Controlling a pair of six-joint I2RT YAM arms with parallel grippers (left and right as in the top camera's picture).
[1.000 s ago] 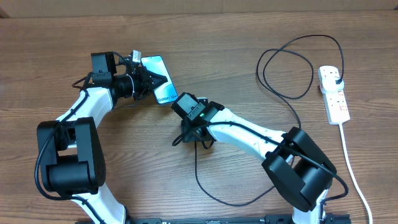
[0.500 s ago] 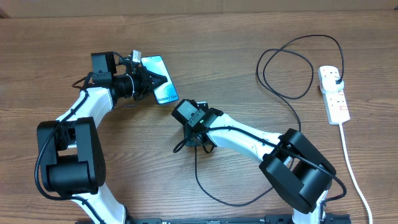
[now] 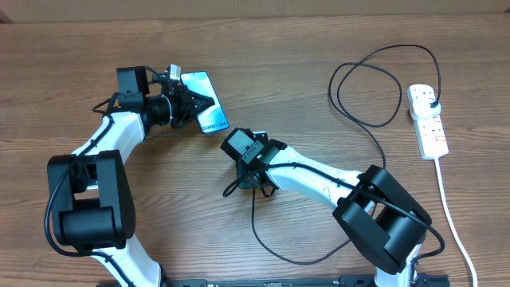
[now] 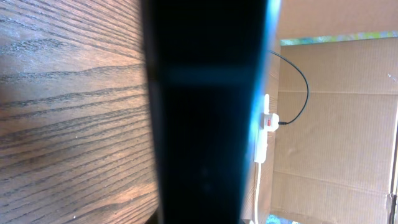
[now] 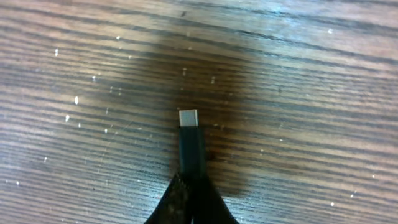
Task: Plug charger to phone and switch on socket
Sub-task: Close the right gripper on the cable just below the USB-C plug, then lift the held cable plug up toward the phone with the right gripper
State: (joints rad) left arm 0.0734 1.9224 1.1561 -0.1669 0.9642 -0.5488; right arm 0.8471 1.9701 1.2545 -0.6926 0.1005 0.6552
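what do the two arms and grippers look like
Both arms match: the left arm and right arm have white curved links between bulky black joint housings, with thin black cables alongside. The left gripper and right gripper are black.

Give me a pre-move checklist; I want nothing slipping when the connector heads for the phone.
1. Left gripper shut on the phone: ok.
2. Right gripper shut on the charger, connector tip sticking out in front: ok.
3. Tip lined up with the phone: not ok; it points at bare table, apart from the phone.
4. Phone's port facing the tip: cannot tell.
5. Charger's plug in the socket: ok, it looks seated at the far end.
6. Socket switched on: cannot tell.
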